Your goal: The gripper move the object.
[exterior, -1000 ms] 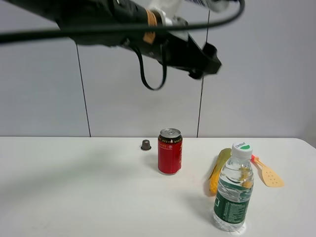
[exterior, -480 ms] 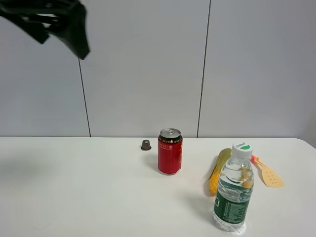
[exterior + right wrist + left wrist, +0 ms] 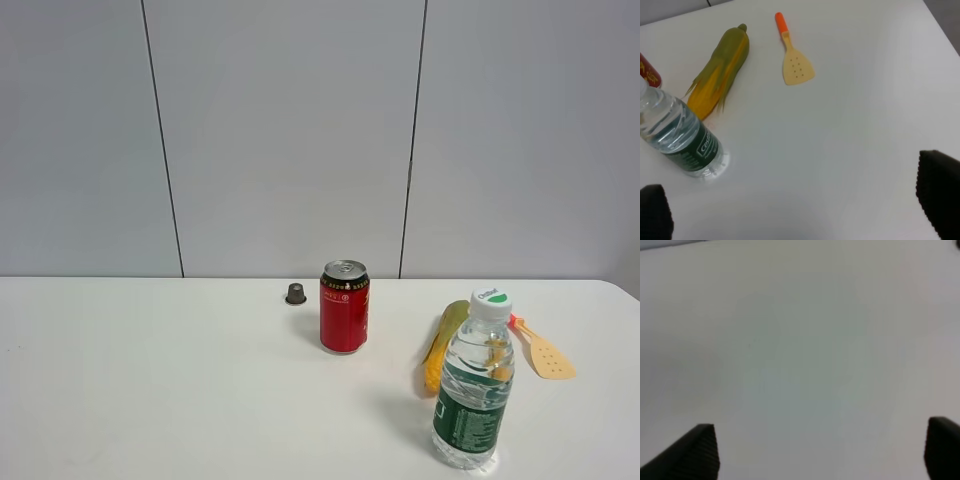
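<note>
- While we watch from up high, bottle [image 3: 473, 385] stands upright at front right of table [image 3: 150, 380], nothing touching it.
- Red can [image 3: 344, 306] further back; corn [image 3: 441, 345] just behind bottle, spatula [image 3: 541, 350] beyond to the right.
- L gripper [image 3: 815, 452]: fingers wide apart over bare tabletop.
- R gripper [image 3: 800, 210]: also spread, empty, bottle [image 3: 677, 135] near one fingertip [image 3: 655, 210].

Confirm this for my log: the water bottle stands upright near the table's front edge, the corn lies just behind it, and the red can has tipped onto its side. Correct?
Not quite. The red can stands upright, as the exterior high view shows. The water bottle does stand upright near the front edge, with the corn lying just behind it.
</note>
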